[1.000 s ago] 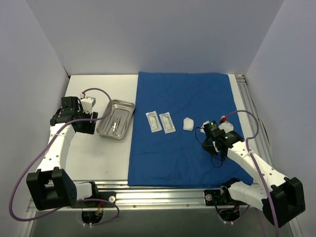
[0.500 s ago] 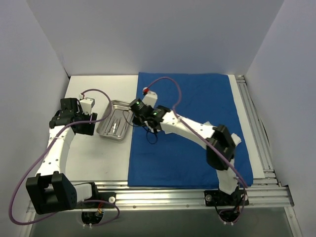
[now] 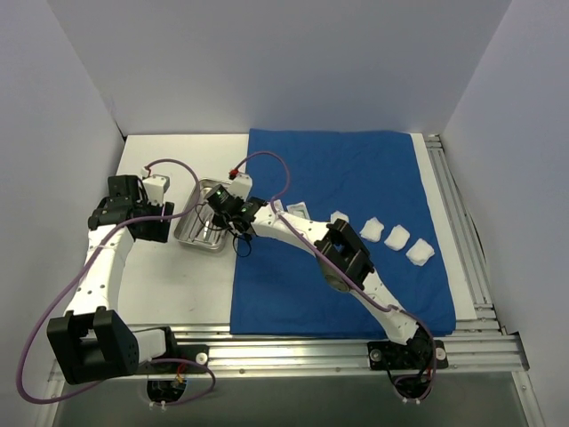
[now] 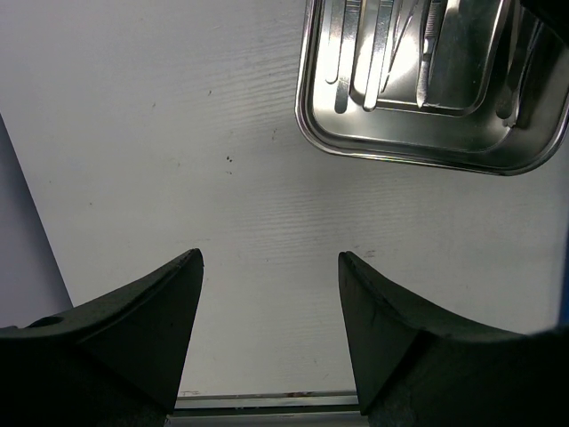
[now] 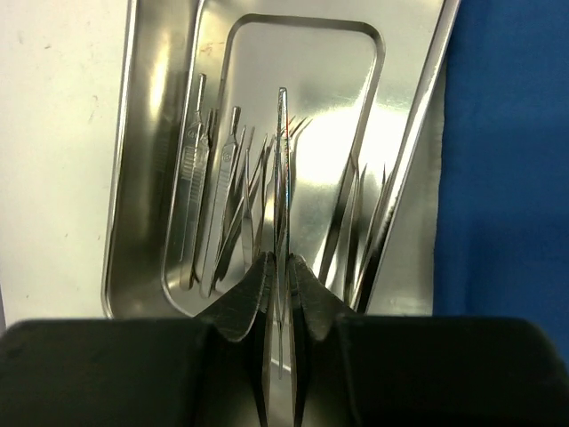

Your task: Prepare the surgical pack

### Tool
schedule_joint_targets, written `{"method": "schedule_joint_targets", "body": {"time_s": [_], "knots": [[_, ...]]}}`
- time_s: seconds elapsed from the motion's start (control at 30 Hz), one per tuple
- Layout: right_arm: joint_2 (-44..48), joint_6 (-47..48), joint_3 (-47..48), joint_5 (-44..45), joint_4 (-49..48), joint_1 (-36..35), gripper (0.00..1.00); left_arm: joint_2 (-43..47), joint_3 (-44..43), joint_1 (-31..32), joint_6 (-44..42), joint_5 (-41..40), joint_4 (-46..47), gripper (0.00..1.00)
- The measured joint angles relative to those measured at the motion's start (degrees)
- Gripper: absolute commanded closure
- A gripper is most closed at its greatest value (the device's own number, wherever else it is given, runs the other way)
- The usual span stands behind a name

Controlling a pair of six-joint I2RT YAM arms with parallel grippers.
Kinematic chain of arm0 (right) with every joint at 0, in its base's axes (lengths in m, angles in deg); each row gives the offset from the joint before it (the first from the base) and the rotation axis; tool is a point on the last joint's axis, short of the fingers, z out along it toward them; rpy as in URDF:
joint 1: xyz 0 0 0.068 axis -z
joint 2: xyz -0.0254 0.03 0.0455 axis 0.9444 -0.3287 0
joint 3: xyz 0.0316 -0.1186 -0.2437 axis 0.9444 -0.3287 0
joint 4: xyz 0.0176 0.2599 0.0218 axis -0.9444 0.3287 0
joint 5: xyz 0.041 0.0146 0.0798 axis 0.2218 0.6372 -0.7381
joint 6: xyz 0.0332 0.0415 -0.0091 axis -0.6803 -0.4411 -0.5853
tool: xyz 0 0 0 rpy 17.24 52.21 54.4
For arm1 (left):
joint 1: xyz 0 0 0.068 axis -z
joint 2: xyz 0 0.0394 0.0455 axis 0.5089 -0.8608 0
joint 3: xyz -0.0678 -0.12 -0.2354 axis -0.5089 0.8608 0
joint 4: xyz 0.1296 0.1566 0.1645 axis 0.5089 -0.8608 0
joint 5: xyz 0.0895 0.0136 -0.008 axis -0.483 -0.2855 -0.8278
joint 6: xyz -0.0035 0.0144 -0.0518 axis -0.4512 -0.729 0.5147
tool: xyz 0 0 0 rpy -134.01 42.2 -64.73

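The right pincer (image 5: 283, 267) is closed on one thin metal instrument (image 5: 283, 151), over the steel tray (image 5: 156, 133), which lies on the bench (image 5: 53, 133) beside the blue drape (image 5: 507, 178). The left pincer (image 4: 269, 267) stands wide open and empty, with the tray just ahead of it.

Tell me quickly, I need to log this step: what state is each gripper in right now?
Left gripper: open, holding nothing, beside the steel tray.
Right gripper: closed on a thin metal instrument over the tray.
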State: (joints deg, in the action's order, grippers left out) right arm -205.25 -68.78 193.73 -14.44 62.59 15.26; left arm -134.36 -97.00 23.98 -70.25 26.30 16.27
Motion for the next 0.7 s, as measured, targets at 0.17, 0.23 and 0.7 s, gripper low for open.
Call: {"method": "schedule_joint_targets", "body": {"time_s": [0.17, 0.23, 0.7], "knots": [[-4.44, -1.03, 3.26, 0.26, -0.42, 0.00, 1.00, -0.57, 0.00, 0.00, 0.00, 0.04, 0.00, 0.28], [-5.60, -1.31, 3.87, 0.61, -0.48, 0.00, 1.00, -0.87, 0.00, 0.00, -0.02, 0.04, 0.00, 0.29], [-6.23, -0.44, 4.50, 1.25, -1.60, -0.07, 0.77, -2.25, 0.00, -0.09, -0.02, 0.48, 0.00, 0.28]]}}
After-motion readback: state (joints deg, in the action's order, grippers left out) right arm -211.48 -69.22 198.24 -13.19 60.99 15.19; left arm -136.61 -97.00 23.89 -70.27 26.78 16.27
